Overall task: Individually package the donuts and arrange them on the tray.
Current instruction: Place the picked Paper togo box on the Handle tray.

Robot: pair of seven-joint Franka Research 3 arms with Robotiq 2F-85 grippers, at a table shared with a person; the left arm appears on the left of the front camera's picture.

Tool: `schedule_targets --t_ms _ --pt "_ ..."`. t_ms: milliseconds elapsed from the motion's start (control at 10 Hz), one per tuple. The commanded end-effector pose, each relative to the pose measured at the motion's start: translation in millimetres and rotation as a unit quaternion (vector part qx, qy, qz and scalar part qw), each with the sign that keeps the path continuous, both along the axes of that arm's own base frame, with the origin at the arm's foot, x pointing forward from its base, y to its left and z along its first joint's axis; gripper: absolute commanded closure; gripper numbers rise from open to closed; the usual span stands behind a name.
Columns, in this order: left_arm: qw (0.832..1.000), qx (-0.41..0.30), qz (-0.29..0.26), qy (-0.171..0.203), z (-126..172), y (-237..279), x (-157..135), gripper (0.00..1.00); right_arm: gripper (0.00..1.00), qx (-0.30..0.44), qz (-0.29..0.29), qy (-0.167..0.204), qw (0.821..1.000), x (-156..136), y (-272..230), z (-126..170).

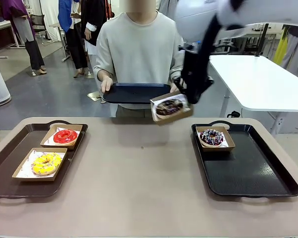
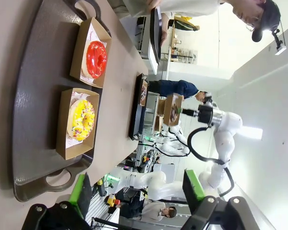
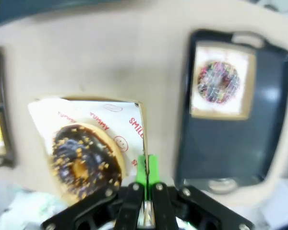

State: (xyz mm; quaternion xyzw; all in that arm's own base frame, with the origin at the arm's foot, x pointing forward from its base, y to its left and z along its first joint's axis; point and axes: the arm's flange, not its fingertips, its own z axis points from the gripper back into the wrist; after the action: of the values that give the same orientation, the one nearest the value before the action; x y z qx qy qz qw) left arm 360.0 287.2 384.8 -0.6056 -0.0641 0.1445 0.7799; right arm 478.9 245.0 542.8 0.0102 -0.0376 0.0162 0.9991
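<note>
Four donuts, each in its own cardboard box: a red donut (image 1: pixel 65 136) far left, a yellow donut (image 1: pixel 46 163) near left, a sprinkled donut (image 1: pixel 212 137) right, a chocolate donut (image 1: pixel 169 106) mid-air. Three trays: the left tray (image 1: pixel 5 173), the right tray (image 1: pixel 248 173), and a tray held by a person (image 1: pixel 134 92). Two grippers.

A robotics lab: other white robot arms (image 2: pixel 149 179) at neighbouring tables.
</note>
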Motion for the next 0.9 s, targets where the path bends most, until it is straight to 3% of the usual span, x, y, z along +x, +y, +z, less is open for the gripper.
schedule_targets --t_ms 0,200,400,800 --pt "1.0 -0.005 -0.002 0.007 5 1 0 0.0 0.98 0.014 -0.038 0.005 0.999 -55 -58 -15" --pt "1.0 -0.005 -0.002 0.007 5 1 0 0.0 0.98 0.015 -0.078 0.003 0.997 -86 -104 -35" --pt "1.0 -0.005 -0.002 0.007 5 1 0 0.0 0.98 0.004 -0.083 -0.025 0.996 -105 -143 -54" --pt "1.0 -0.005 -0.002 0.007 5 1 0 0.0 0.98 0.003 -0.094 -0.008 0.996 -79 -208 -100"
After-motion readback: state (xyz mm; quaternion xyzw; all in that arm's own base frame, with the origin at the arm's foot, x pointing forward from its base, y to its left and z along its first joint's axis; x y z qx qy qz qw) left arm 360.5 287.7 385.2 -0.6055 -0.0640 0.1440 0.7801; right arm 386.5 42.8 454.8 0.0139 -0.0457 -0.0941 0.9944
